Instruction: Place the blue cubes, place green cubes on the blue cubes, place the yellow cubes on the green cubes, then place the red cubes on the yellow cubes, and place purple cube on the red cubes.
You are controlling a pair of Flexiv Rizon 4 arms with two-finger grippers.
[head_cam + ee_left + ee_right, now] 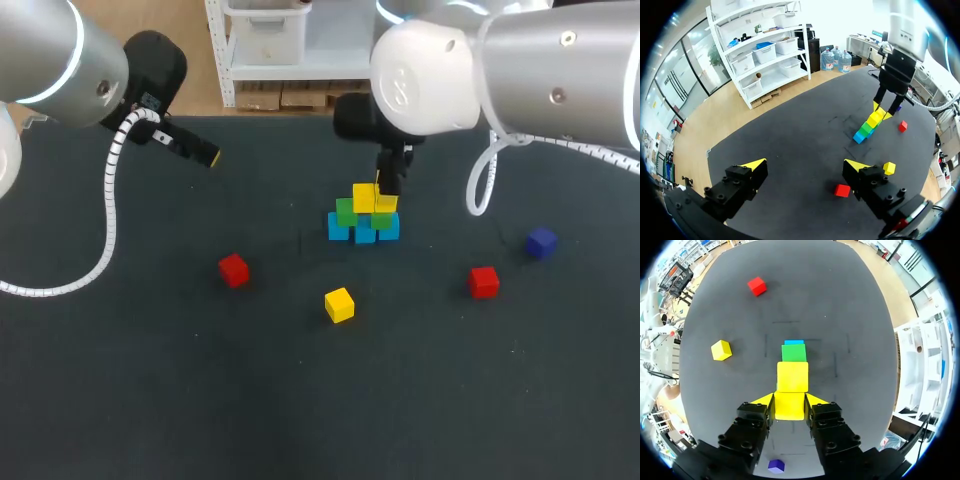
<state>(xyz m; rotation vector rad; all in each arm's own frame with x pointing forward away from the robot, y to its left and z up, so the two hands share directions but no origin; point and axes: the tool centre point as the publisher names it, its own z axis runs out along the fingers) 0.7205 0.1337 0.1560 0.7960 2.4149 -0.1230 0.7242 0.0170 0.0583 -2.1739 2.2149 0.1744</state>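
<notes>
A small stack stands mid-table: blue cubes (364,234) in a row at the bottom, green cubes (346,211) on them, and a yellow cube (364,195) on top. My right gripper (386,199) comes down from above, shut on a second yellow cube (789,406) right beside the first one (792,376), over the right green cube (382,219). Loose on the table lie a yellow cube (339,304), two red cubes (233,270) (484,282) and a purple cube (541,242). My left gripper (203,153) hangs open and empty at the far left, well away from the stack (869,126).
The dark table (150,400) is bare in front and on the left. In the left wrist view a red cube (842,190) and the loose yellow cube (889,168) lie beside my left gripper (805,166).
</notes>
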